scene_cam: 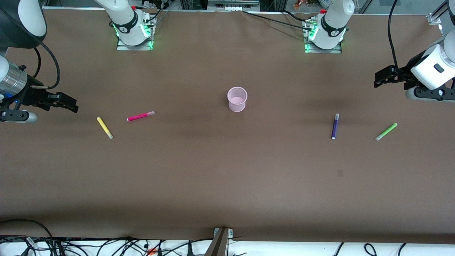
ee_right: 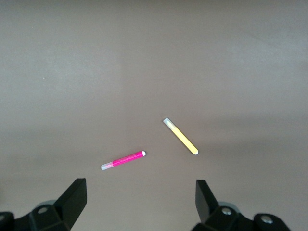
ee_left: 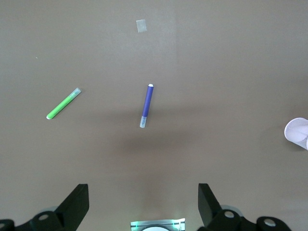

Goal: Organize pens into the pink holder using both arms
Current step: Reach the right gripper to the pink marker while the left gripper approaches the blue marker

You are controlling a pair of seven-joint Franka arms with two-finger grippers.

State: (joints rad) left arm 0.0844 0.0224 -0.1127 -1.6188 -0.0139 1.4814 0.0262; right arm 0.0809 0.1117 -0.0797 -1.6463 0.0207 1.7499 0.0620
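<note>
- My table (scene_cam: 227, 185) is a plain brown sheet; I read no writing or brand on it or on anything lying on it.
- My left arm (scene_cam: 435, 67) comes in at its own end of the table and hangs in the air there; its gripper (scene_cam: 382, 79) is spread wide, the two black fingers (ee_left: 77, 204) far apart with nothing between them, touching nothing.
- My right arm (scene_cam: 14, 81) hangs the same way over its end; its gripper (scene_cam: 69, 104) is just as wide, fingers (ee_right: 72, 199) bare, holding nothing.
- The holder (scene_cam: 237, 99) stands upright near the middle of the table, between the two pairs of pens, with nothing in it; its rim shows at the edge of my left wrist view.
- The purple pen (scene_cam: 335, 126) lies flat toward my left arm's end, well apart from the holder.
- The green pen (scene_cam: 386, 132) lies slanted beside the purple one, closer to the table's end.
- The pink pen (scene_cam: 140, 116) lies flat toward my right arm's end.
- The yellow pen (scene_cam: 105, 128) lies near the pink one, slightly nearer the front camera, not touching it.
- A small pale mark (scene_cam: 340, 173) sits on the table nearer the front camera than the purple pen.
</note>
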